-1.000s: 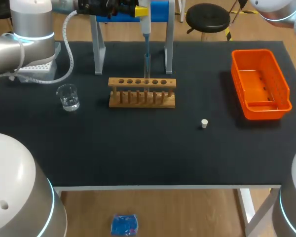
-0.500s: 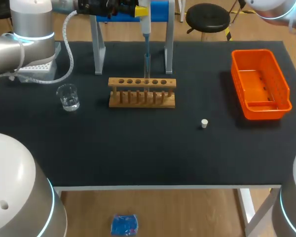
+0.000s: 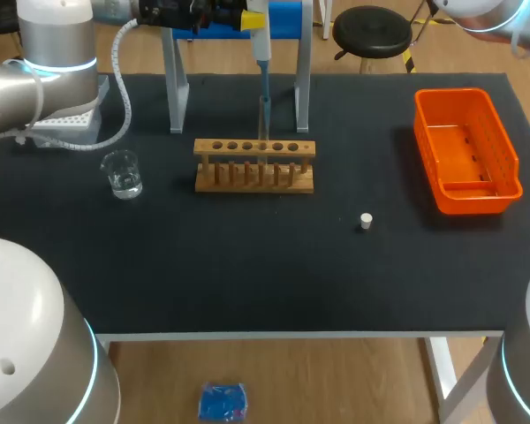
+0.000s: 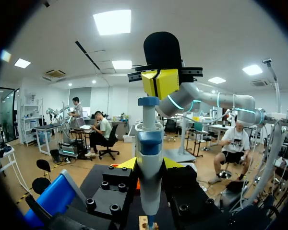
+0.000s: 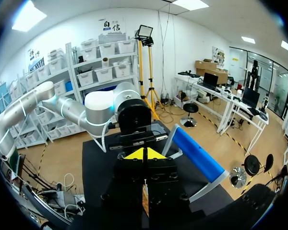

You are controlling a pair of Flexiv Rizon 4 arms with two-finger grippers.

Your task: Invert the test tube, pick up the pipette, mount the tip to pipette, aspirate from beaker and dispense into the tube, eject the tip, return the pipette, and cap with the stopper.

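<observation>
The left wrist view shows the right jaws, pinched together empty, right at the top of the pipette (image 4: 149,153). The head view shows its tip down in the test tube (image 3: 265,113) in the rack (image 3: 254,165). The left jaws clasp the pipette upright above the rack.

Silver-grey arms (image 3: 18,88) with cyan light rings, a white ribbed hose (image 3: 124,88), black bolted wrists and yellow-tipped fingers (image 5: 135,155).

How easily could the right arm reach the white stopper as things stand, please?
Probably easily: the stopper lies alone on the table, clear of the rack and orange bin, though the right gripper is shut.
</observation>
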